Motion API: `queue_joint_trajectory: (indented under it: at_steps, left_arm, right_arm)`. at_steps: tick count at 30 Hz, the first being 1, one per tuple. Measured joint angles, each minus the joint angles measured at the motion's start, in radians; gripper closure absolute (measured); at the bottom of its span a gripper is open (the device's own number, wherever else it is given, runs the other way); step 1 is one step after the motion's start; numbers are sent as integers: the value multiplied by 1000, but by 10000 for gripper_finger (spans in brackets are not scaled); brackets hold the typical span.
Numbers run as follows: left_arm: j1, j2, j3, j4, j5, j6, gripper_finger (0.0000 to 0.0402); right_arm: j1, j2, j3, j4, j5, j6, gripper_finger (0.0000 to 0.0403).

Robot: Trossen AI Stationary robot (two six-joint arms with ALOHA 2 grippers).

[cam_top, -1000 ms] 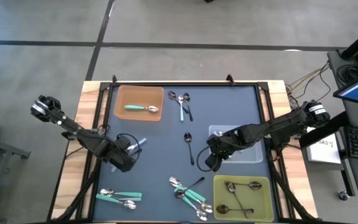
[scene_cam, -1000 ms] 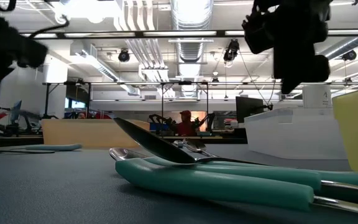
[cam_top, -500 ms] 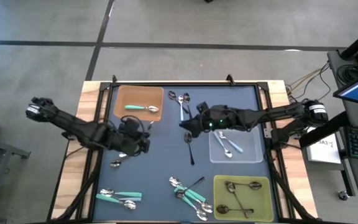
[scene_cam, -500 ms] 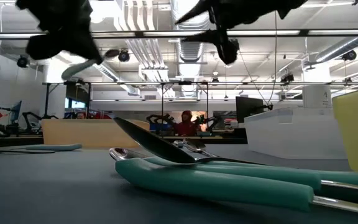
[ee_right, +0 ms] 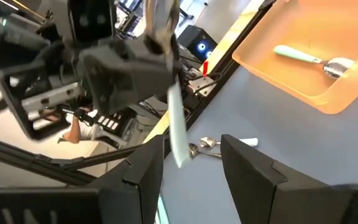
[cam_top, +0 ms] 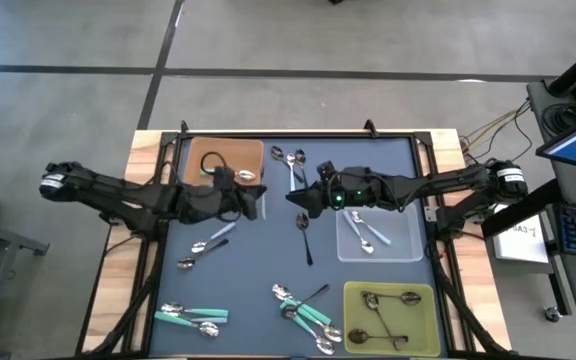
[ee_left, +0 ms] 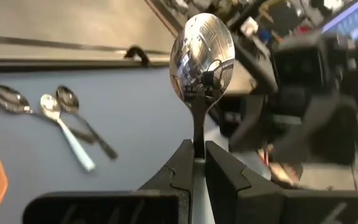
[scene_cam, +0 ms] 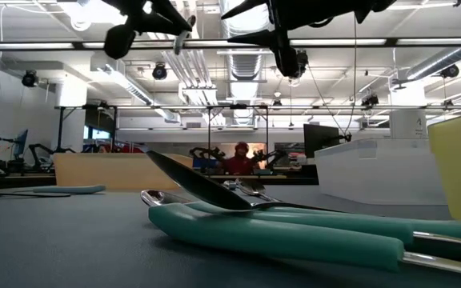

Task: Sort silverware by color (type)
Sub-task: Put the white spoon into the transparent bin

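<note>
Left end effector point(ee_left: 194, 163) clenched on spoon point(ee_left: 202, 55), raised beside orange tray point(cam_top: 196, 152). Right end effector point(cam_top: 298, 196) released, hovered mid-desk point(cam_top: 258, 260).

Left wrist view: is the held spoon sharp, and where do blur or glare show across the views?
Left wrist view: spoon bowl sharp and mirror-bright in the shut left gripper; the arm behind it is blurred. Right wrist view: left arm and its spoon smeared. Low view: teal handles up close look soft and oversized; ceiling lights glare.
</note>
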Motion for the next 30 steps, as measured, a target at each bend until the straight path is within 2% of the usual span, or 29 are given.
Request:
queue_joint_trajectory:
  at_steps: [9, 16, 22, 26, 30]
  left_arm:
    - [67, 99, 11, 217, 29, 9, 393]
    - [73, 211, 116, 216, 57, 45, 393]
    - [74, 244, 196, 188, 94, 106, 393]
    - [74, 246, 210, 136, 85, 106, 393]
    - [74, 240, 209, 130, 82, 105, 393]
  right_arm:
    - [0, 9, 0, 0, 0, -14, 252]
    - [-1, 8, 0, -4, 10, -44, 252]
    - [-1, 9, 0, -8, 27, -67, 260]
    - [-1, 8, -1, -9, 27, -74, 288]
    - [0, 2, -1, -4, 25, -78, 349]
